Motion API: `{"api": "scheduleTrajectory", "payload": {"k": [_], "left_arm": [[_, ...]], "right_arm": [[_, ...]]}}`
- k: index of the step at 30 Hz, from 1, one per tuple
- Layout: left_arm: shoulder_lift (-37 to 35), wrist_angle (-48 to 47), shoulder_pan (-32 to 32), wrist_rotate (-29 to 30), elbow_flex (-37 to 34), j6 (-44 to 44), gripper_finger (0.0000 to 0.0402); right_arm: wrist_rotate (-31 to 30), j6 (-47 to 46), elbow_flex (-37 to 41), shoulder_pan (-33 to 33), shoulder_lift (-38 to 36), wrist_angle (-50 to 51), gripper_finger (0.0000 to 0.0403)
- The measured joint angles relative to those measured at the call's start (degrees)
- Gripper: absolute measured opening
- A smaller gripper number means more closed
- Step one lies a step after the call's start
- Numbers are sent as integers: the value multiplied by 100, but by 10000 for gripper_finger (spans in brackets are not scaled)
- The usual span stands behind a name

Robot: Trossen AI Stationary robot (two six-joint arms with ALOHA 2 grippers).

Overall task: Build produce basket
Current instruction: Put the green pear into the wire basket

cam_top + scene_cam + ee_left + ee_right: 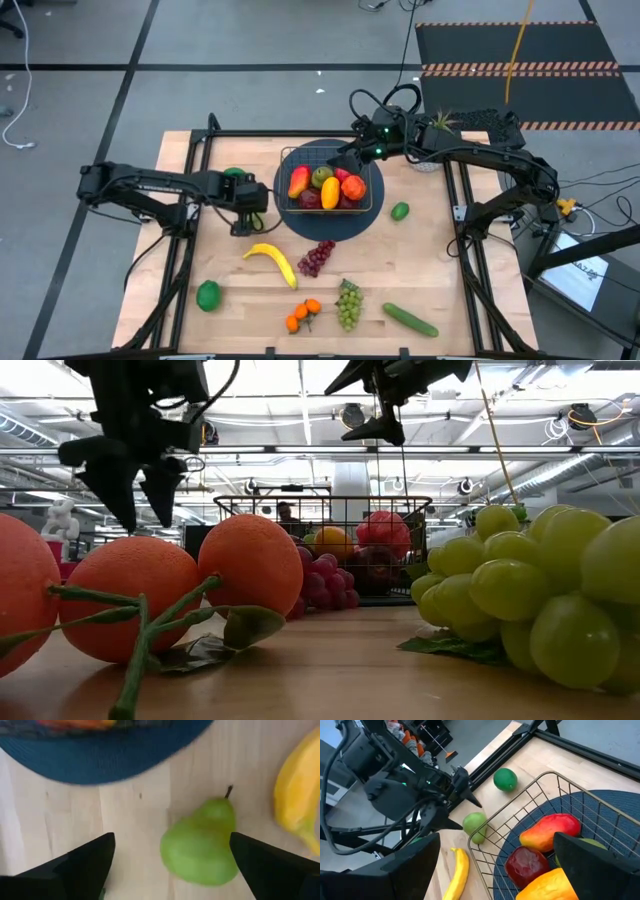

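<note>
The wire basket (pixel 328 182) stands on a round dark mat (pixel 330 228) and holds a mango (pixel 550 832), a red apple (pixel 525 865) and other produce. A green pear (pixel 200 845) lies on its side on the wood beside the mat. My left gripper (pixel 172 837) hangs open above it, pointing down, one finger on each side and clear of it. My right gripper (pixel 352 152) is open over the basket's far rim and holds nothing. A banana (pixel 272 262), purple grapes (pixel 316 257), green grapes (pixel 348 303), oranges (pixel 303 316) and a cucumber (pixel 410 319) lie on the near half of the table.
Limes lie at the near left (pixel 207 295), to the right of the mat (pixel 400 210) and at the far left (pixel 505 779). The banana (pixel 300 805) lies close to the pear. Black frame rails (pixel 190 230) run along both sides of the table.
</note>
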State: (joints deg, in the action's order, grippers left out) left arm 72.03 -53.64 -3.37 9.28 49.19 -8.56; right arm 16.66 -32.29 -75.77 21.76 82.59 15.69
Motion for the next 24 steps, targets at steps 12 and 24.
{"api": "scheduleTrajectory", "payload": {"k": [12,24], "left_arm": [[74,-63,-401,-719,-20,-766,384],[74,-287,-504,-1100,-381,-1114,384]], "right_arm": [[-15,9,0,0,0,1,380],[-8,116,0,0,0,1,380]]}}
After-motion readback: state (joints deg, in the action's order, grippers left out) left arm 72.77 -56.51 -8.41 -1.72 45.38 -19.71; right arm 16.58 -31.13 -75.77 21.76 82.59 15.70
